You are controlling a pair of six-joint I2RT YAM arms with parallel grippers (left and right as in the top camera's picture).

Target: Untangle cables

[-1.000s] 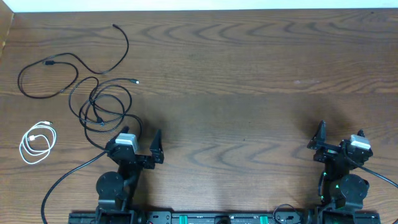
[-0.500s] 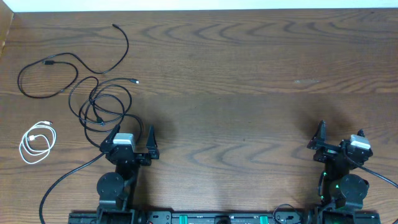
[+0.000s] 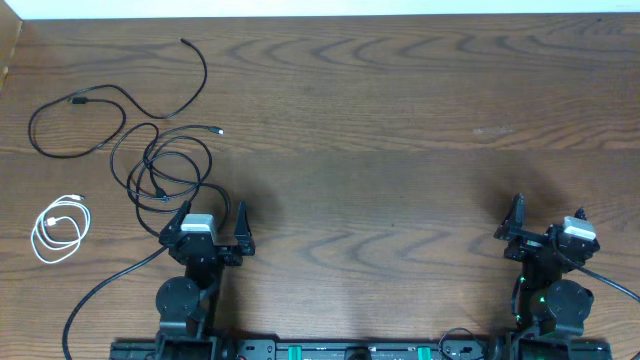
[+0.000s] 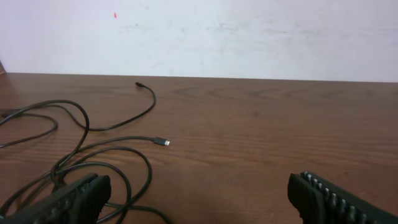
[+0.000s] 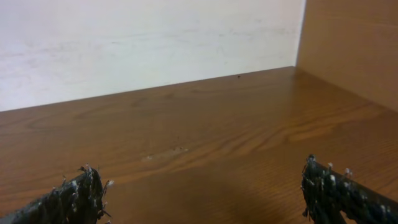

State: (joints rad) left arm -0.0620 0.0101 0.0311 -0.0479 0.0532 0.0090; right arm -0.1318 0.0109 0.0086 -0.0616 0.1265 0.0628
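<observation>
While both arms sit folded at the near edge, only the left gripper point(image 3: 212, 212) differs from a second ago. It has swung from a rightward slant to face straight up the table point(image 3: 400, 100), and has held that pose for the last half-second. Cables and right arm lie as before.

- White cable point(image 3: 58, 228): a small coil well out to the left of the left fingers point(image 4: 68, 199), apart from the black ones. It shows in the overhead view only.
- Long black cable point(image 3: 120, 95): an open loop with a tail, far ahead and left of the left fingers. Whether it crosses the next cable cannot be told.
- Coiled black cable point(image 3: 165, 170): overlapping loops just ahead of the left-hand finger. The left wrist view alone shows strands running down behind that finger; the finger does not touch them. Its plug point(image 4: 163, 142) lies ahead, nearer the left finger than the right.
- Left gripper: raised, level, jaws spread wide, nothing between them.
- Right gripper point(image 3: 548, 215): well apart from every cable, raised, pointing up the table, jaws wide and empty. Its wrist view shows bare wood, a pale wall point(image 5: 149, 43) and a wooden side board point(image 5: 354, 50).
</observation>
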